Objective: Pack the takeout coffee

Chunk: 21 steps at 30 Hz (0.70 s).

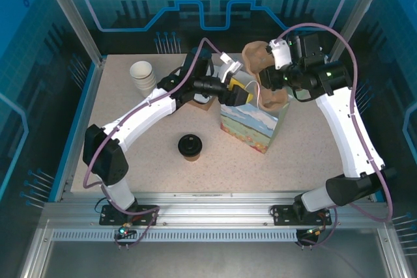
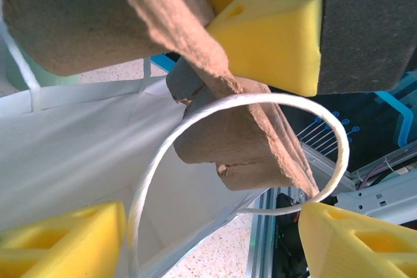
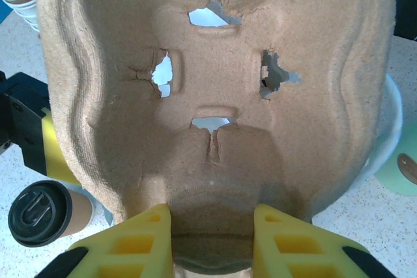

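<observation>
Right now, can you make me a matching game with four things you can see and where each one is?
Things:
1. takeout coffee
2. white cups
3. cardboard cup tray
4. gift bag

Places:
A. pinched by the right gripper, up over the bag
B. stacked at the far left of the table
C. standing in the middle of the table, top open
D. standing alone on the near side of the bag, black lid on

Pairs: 1-D, 2-B, 3-A, 4-C
</observation>
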Each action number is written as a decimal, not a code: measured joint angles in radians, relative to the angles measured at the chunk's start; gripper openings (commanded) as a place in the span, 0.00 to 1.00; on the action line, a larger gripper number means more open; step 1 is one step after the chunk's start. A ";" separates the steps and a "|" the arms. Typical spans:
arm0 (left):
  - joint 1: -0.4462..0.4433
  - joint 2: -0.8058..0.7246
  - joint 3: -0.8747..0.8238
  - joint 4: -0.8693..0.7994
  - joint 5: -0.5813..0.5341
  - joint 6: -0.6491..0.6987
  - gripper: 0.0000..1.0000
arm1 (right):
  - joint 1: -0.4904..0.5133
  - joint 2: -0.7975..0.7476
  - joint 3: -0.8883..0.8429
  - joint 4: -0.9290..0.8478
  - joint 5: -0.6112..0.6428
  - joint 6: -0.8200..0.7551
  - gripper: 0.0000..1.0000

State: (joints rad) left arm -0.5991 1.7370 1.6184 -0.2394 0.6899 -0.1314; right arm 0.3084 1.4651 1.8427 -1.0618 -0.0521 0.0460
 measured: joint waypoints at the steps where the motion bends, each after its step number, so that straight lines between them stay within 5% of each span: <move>1: 0.002 -0.004 -0.007 0.003 0.000 0.000 0.72 | 0.000 0.002 -0.003 0.002 -0.006 -0.008 0.28; 21: 0.032 -0.046 -0.073 0.043 0.008 -0.009 0.72 | -0.065 0.038 -0.016 0.031 -0.222 -0.252 0.29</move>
State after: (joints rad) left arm -0.5674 1.6913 1.5452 -0.1959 0.6975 -0.1406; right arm 0.2436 1.5028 1.8267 -1.0313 -0.2745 -0.2062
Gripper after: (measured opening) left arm 0.718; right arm 0.289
